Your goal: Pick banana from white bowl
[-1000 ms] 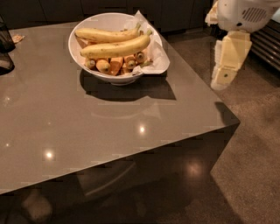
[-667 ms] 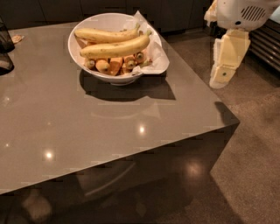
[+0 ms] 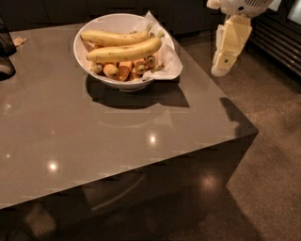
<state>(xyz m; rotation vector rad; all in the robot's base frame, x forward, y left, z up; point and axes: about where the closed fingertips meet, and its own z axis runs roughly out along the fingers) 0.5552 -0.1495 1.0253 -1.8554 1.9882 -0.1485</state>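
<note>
The banana [image 3: 124, 51] is lying across the white bowl [image 3: 117, 84], resting on orange fruit pieces [image 3: 123, 70], just in front of a slimmer banana [image 3: 113, 37]. Crumpled white paper [image 3: 167, 61] is lining the bowl's right side. The bowl is sitting on the grey table [image 3: 94, 141]. The gripper [image 3: 221, 68] is hanging beyond the table's right edge, well apart from the bowl; it is spread open

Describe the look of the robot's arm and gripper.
The cream, blocky, downward-tapering gripper hangs beyond the right edge of the glossy grey table. Above it sits a rounded white arm housing with a dark slatted vent. No cables or markings show.
</note>
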